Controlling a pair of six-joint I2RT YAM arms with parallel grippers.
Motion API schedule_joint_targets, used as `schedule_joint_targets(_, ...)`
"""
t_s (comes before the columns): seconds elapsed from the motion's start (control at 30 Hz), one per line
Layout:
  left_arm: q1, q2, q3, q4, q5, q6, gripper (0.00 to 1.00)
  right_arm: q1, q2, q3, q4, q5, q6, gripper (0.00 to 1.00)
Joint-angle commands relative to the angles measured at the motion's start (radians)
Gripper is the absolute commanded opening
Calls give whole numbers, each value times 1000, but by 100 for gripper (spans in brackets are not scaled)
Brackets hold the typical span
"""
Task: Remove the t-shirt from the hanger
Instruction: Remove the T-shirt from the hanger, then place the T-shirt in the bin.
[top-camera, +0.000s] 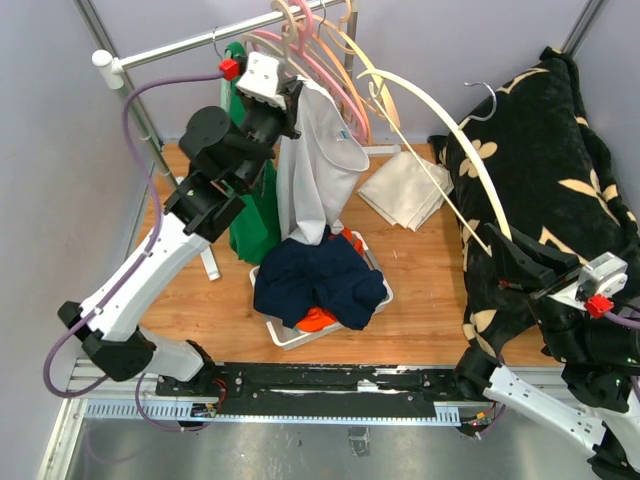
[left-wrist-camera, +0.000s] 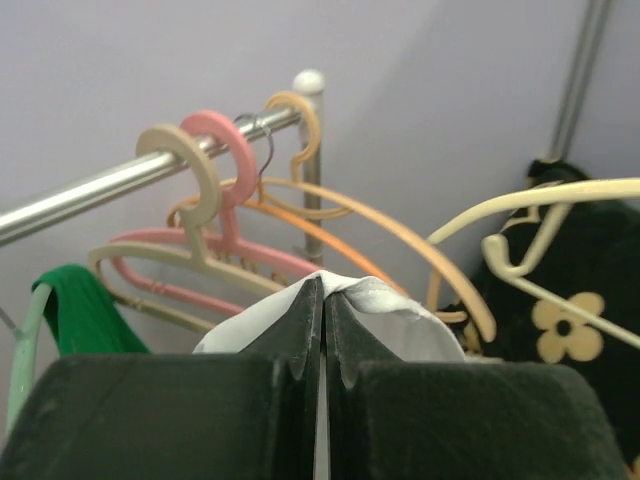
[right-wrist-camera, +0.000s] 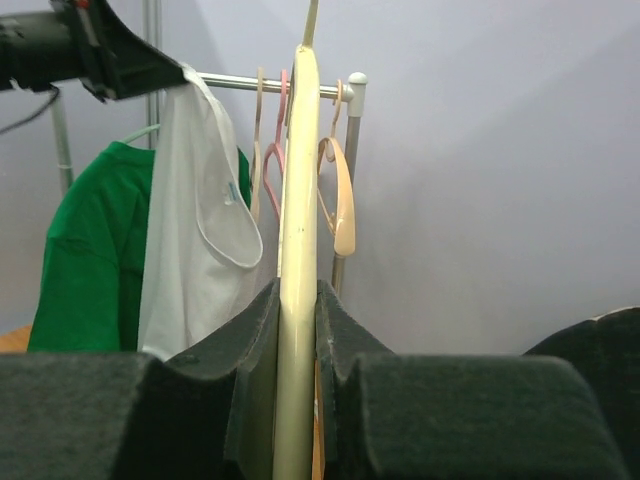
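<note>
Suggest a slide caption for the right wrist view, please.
Right gripper clamps a cream hanger; left gripper holds the white t-shirt.

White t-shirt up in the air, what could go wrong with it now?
The left gripper pinches only a small fold of the white t-shirt, so it might slip and land beside the basket instead of in it. The long cream hanger in the right gripper reaches toward the rail, so its end could snag the pink hanger there.
</note>
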Motion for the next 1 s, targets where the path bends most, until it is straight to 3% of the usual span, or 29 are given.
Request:
schedule_joint_targets(0.0,6,-103,36,87,227,-82,1,-5,20,22,88,47,-22,1)
schedule_joint_targets(0.23,6,-170,99,252,396,-224,1,-6,58,18,112,55,-22,1)
schedule_joint_targets(0.43,6,-110,315,255,461,-316,1,-6,88,23,127,57,-20,1)
schedule_joint_targets(0.7,6,-72,395,346,502,-449,1,-5,110,38,133,53,-12,1)
schedule_joint_targets(0.97,6,-88,284,375,531,-559,1,-6,115,29,143,58,-14,1)
